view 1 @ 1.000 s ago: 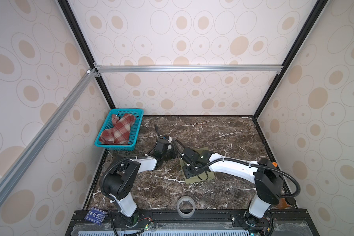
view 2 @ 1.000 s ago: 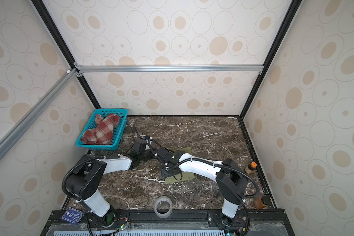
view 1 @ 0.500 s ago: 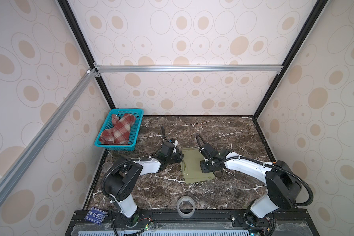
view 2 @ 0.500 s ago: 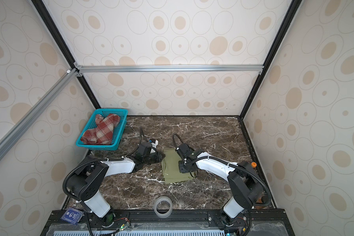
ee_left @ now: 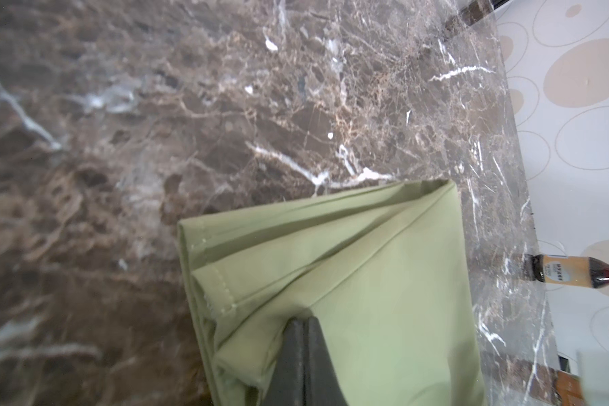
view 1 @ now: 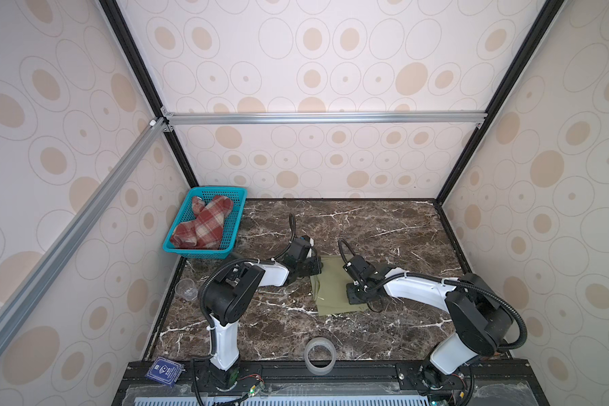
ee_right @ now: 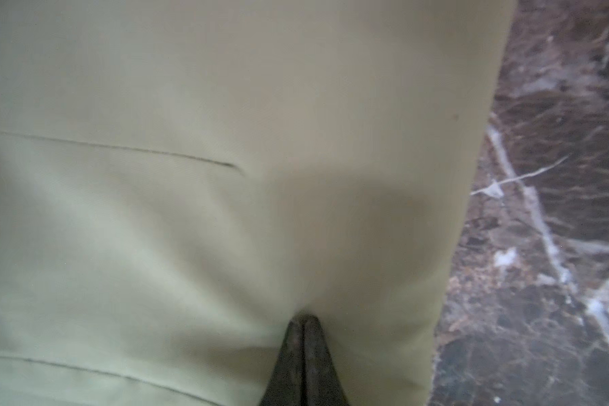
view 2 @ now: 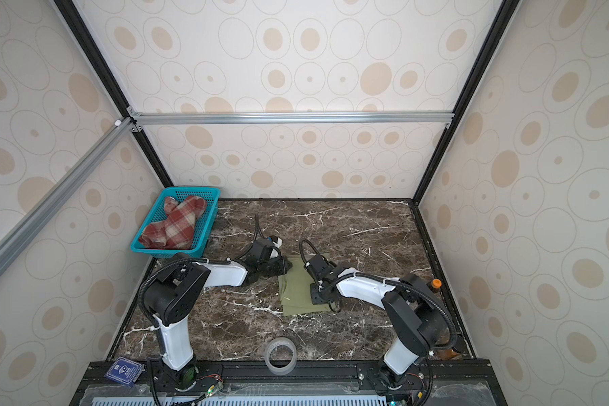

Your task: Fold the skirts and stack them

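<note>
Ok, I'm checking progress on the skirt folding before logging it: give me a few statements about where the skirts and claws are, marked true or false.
The plaid skirt lies in the teal basket. True.
The olive-green skirt is stacked on the plaid one. False: it lies folded on the table, apart from the basket.
Both claws stand wide open. False: the left claw and right claw are shut, tips at the olive-green skirt.
A tape roll sits near the table's front edge. True.
</note>
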Controlling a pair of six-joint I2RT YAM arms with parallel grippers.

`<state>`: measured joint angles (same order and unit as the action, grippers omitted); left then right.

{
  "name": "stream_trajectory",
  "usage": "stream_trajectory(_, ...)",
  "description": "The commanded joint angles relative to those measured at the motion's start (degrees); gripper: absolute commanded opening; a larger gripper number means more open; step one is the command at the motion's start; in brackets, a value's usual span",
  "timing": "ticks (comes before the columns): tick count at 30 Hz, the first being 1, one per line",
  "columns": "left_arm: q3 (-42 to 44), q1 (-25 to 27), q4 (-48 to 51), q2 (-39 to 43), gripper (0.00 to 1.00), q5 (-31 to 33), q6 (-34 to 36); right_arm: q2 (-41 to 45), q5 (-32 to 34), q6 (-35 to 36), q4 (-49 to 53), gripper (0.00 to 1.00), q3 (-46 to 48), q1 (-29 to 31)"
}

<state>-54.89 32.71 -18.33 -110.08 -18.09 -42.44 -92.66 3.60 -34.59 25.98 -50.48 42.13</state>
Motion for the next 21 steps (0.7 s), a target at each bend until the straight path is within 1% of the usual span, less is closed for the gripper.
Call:
stream_trajectory(1,-2.95,-0.76,3.12,-2.4,0.0,1.65,2.73,-2.87,-0.09,-4.77,0.39,0.07,0.09,3.95)
stream_trajectory(5,-6.5,-2.17,4.42,-5.13,0.0,1.83,4.82,-5.93,0.81,-9.21,-0.75,0.06,-3.31,7.6)
stream_trajectory(7,-8.7,-2.8,5.04,-6.05,0.0,1.94,6.22,-7.32,0.98,-11.03,-2.74,0.05,-5.16,8.35)
stream_trajectory(10,-12.03,-3.57,6.54,-5.23,0.0,2.57,7.99,-8.34,1.89,-12.21,-4.46,0.05,-8.45,8.51)
stream_trajectory(14,-14.35,-3.92,9.25,-0.89,0.0,4.39,9.43,-5.36,4.59,-10.61,-5.23,0.05,-11.64,7.91)
stream_trajectory(17,-13.68,-3.89,11.93,3.25,0.0,4.53,9.31,-2.53,2.8,-8.94,-4.24,0.05,-13.11,5.55)
stream_trajectory(21,-8.41,-3.63,13.21,9.18,0.01,3.43,7.22,-0.08,-1.16,-3.92,-3.86,0.06,-14.01,0.41)
